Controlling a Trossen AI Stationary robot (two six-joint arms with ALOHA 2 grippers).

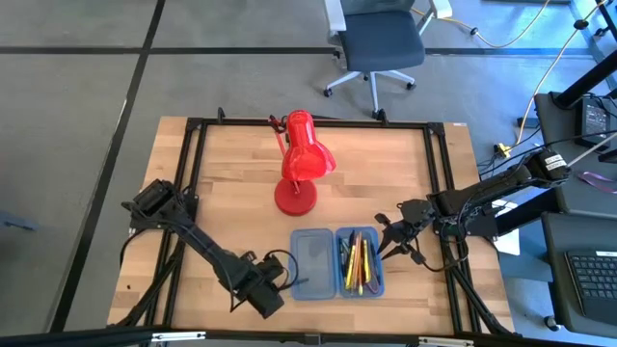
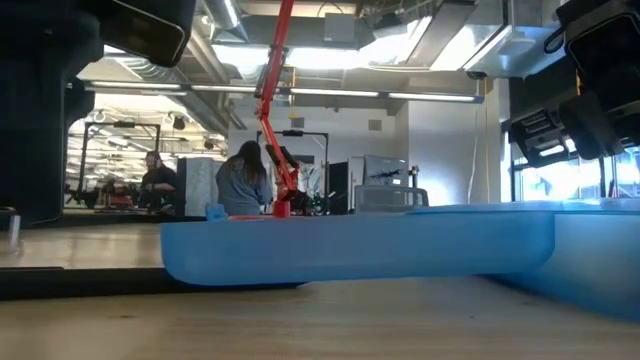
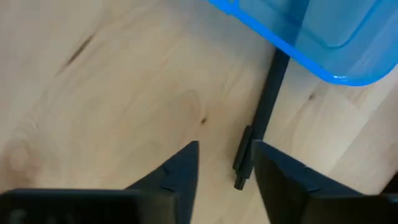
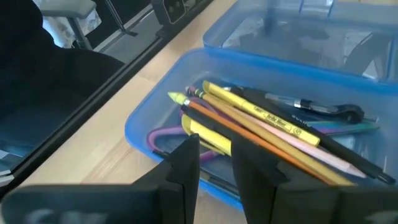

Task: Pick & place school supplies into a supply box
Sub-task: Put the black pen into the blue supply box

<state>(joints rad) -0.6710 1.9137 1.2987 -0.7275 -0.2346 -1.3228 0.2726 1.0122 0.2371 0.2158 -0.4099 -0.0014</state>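
1. I have the supply box (image 1: pixel 335 262) lying open near the bench's front edge, about mid-width, its two blue halves side by side.
2. The right half holds the school supplies (image 1: pixel 357 262): yellow, orange and wood-tone pencils, a black pen, and purple scissor handles tucked at one end.
3. The left half (image 1: pixel 311 258) looks bare from above.
4. One black pen (image 3: pixel 260 119) lies on the bare bench wood just beside the left half's rounded corner, its far end running under the blue rim.
5. My left gripper (image 3: pixel 225 167) sits low over that pen near the front edge, left of the box; its fingers stand apart, the pen's end lying loose just beside one of them.
6. My right gripper (image 1: pixel 386 234) hovers at the right half's outer edge, fingers (image 4: pixel 184 163) a little apart, nothing between them.
7. The red desk lamp (image 1: pixel 302 162) stands behind the box towards mid-bench, well apart from both arms.
8. Open wood remains along the left side and the rear corners.
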